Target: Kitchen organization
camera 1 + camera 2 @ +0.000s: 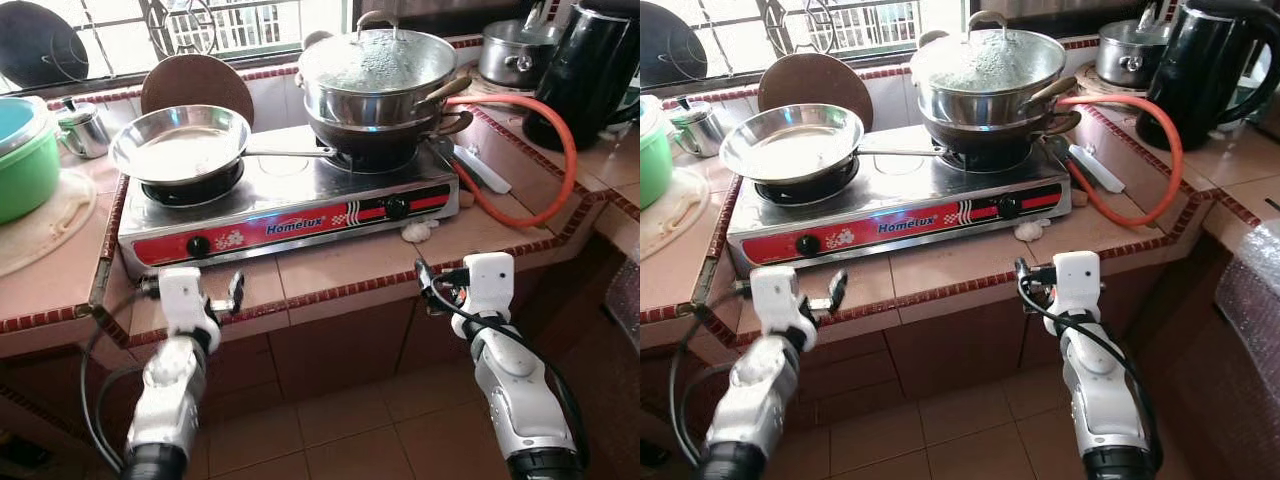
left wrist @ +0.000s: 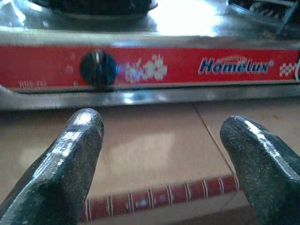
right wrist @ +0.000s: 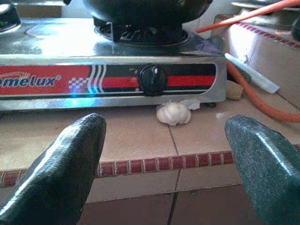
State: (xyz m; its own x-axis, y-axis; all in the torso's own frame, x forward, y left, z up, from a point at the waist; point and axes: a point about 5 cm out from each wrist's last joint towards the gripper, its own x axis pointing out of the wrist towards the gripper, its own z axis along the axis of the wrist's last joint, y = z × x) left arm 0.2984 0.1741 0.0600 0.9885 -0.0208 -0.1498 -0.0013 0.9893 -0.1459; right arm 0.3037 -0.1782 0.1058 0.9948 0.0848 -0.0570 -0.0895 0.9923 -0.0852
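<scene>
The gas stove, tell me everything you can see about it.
The gas stove is a two-burner tabletop unit, shiny steel on top, with a red front panel reading Homelux and two black knobs. It sits on the tiled counter. A frying pan rests on its left burner, stacked pots on its right. An orange hose runs toward its right side.

**Red, steel and terracotta around the stove**

The stove (image 1: 290, 205) has a shiny steel top and a red front panel with a white flower print, blue lettering, a small checkered patch and black knobs; near the right knob the panel turns black with white stripes. On the stove sit a silver frying pan (image 1: 182, 143) and a silver pot (image 1: 378, 72) over a black one. An orange hose (image 1: 560, 150) curves right of the stove. The bench (image 1: 330, 270) is pale pink-tan tile edged with dark red tile strips. A white garlic bulb (image 3: 173, 113) lies before the stove. Left of it stands a green bowl (image 1: 22, 165); right, a black kettle (image 1: 590, 70).
</scene>
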